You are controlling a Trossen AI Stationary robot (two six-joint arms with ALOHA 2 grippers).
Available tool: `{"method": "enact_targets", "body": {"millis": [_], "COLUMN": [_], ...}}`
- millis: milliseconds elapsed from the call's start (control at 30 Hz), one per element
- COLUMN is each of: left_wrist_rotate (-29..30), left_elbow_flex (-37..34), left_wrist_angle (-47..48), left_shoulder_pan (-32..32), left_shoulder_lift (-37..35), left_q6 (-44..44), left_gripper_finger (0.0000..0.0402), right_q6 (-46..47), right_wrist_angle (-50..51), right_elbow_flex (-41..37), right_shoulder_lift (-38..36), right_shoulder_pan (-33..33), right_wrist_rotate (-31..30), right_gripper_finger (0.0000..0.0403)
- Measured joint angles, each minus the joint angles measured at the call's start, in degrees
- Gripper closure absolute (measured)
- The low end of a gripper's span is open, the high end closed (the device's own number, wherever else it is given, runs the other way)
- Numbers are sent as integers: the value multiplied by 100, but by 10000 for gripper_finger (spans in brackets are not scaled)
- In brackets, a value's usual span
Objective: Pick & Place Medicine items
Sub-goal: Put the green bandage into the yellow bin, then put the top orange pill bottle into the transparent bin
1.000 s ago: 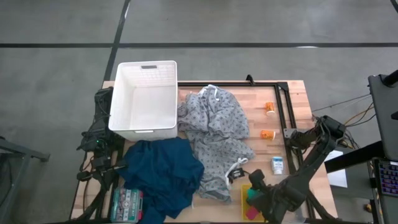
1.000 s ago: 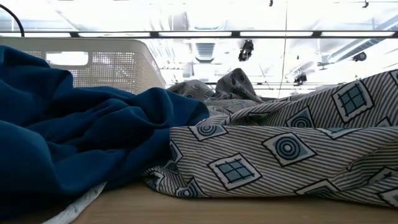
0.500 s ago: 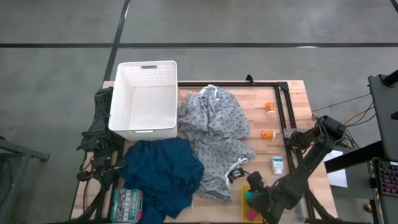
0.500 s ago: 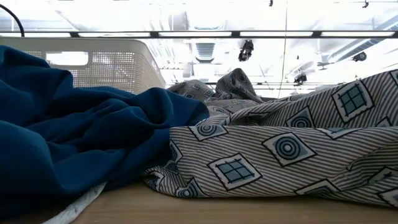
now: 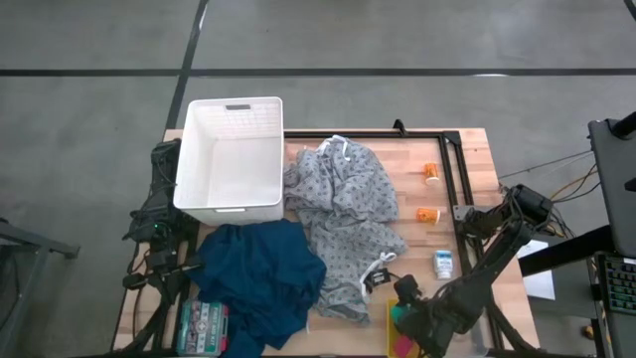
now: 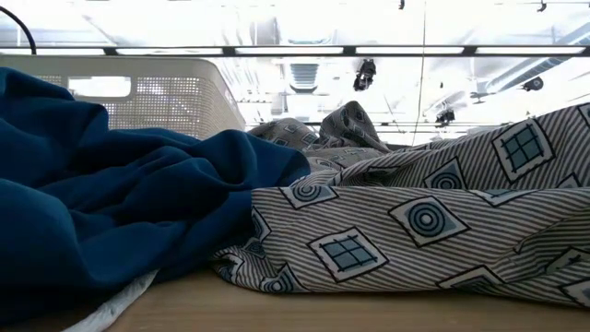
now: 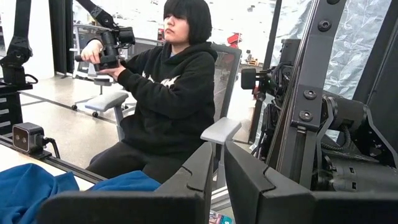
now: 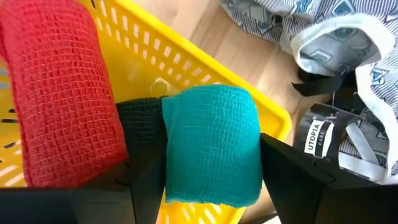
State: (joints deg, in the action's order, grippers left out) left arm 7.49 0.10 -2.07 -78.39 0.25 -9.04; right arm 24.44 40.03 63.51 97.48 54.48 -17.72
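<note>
White carton (image 5: 443, 264) sits lower right on the wood table (image 5: 467, 159), 2 orange pieces (image 5: 428, 214) above it. Right gripper (image 8: 205, 180) straddles a teal roll (image 8: 211, 152), can't tell if grasping. Left gripper (image 7: 214, 180) nearly clenched, empty. Person seated behind; tag reads "UTOPIA" (image 8: 316, 138).

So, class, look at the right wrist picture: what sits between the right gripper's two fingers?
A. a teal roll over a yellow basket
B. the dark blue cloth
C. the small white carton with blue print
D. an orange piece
A: in the right wrist view the teal roll lies between the right gripper fingers, over the yellow basket, with a red roll beside it.
</note>
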Motion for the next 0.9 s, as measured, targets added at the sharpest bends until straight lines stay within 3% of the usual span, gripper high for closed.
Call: {"method": "enact_targets", "body": {"millis": [400, 900], "left_wrist_rotate": [2, 2], "left_elbow_flex": [0, 2], "left_wrist_angle": [0, 0], "left_shoulder_pan": [-1, 0], "left_shoulder_lift": [0, 0], "left_q6": [0, 0], "left_gripper_finger": [354, 355], "right_q6": [-25, -309], "right_wrist_angle": [-11, -13], "right_elbow_flex": [47, 406], "right_shoulder_lift": [-25, -320], "right_shoulder_pan": [0, 0], "right_wrist_rotate": [-27, -271], "right_gripper_finger": [100, 100]}}
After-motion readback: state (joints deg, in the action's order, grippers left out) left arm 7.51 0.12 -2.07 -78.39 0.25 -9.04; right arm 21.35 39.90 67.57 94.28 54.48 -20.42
